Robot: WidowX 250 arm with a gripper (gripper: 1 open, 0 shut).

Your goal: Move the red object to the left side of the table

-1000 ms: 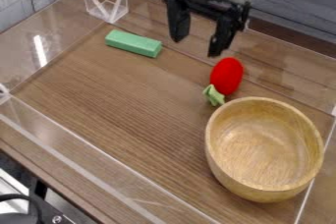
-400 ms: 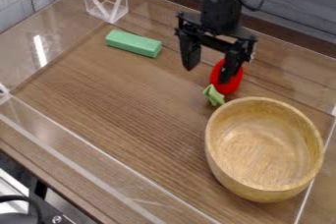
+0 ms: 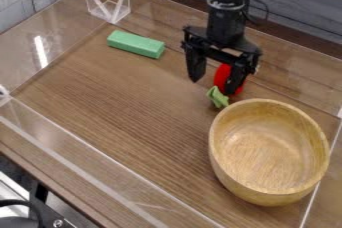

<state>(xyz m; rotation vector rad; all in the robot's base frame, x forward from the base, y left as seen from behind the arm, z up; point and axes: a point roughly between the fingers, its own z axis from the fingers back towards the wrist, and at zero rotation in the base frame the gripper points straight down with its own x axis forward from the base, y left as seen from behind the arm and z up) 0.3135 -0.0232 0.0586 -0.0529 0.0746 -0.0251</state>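
At the red object on the wood-grain table, black gripper fingers spread open; round wooden bowl beside.

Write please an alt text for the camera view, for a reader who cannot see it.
An open black gripper points down with one finger in front of a small red object on a wooden table, beside a wooden bowl. A flat green block lies farther back, to the left.

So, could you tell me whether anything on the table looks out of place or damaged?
Nothing stands out. The green block lies flat, the wooden bowl sits upright and looks empty, and the open claw has one finger in front of the red strawberry toy beside it.
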